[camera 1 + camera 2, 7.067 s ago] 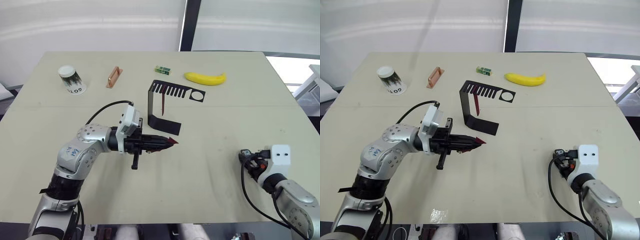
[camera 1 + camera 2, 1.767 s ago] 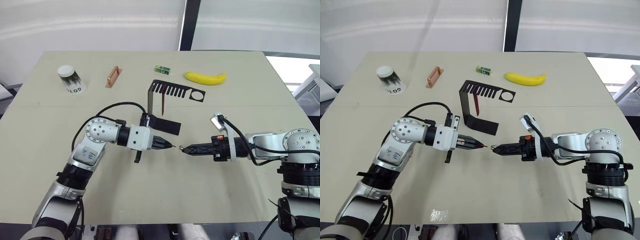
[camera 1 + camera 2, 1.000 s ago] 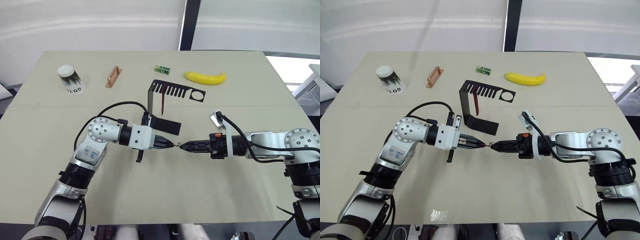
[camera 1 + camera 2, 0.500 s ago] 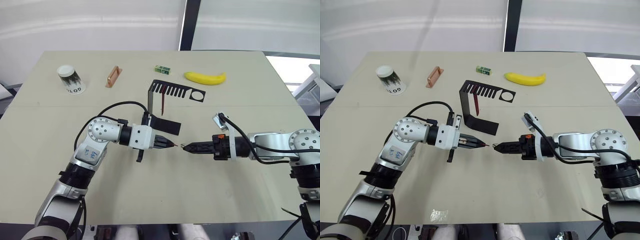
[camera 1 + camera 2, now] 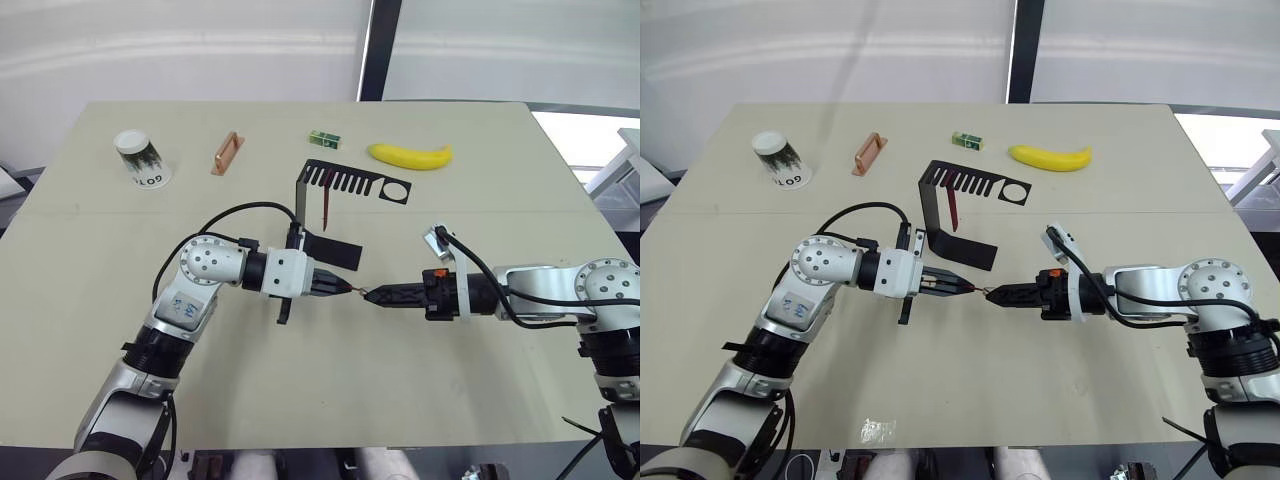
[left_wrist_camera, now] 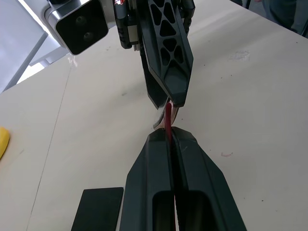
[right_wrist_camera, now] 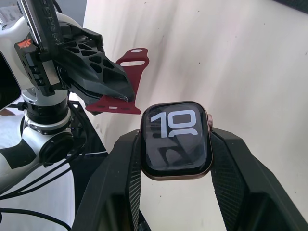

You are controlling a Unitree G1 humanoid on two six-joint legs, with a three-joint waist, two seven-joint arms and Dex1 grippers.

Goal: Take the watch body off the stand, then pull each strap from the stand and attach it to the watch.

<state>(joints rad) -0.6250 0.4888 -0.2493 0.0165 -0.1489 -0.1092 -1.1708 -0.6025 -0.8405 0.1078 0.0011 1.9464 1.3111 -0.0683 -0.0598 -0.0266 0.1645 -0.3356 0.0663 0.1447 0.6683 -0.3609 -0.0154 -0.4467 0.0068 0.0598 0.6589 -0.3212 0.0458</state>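
One strap pinched in left hand, watch clamped in right hand; joining pending. Second strap hangs on stand.

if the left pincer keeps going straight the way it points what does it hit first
Most likely the watch body clamped in the right pincer: the strap held in the left pincer points at it, nearly touching.
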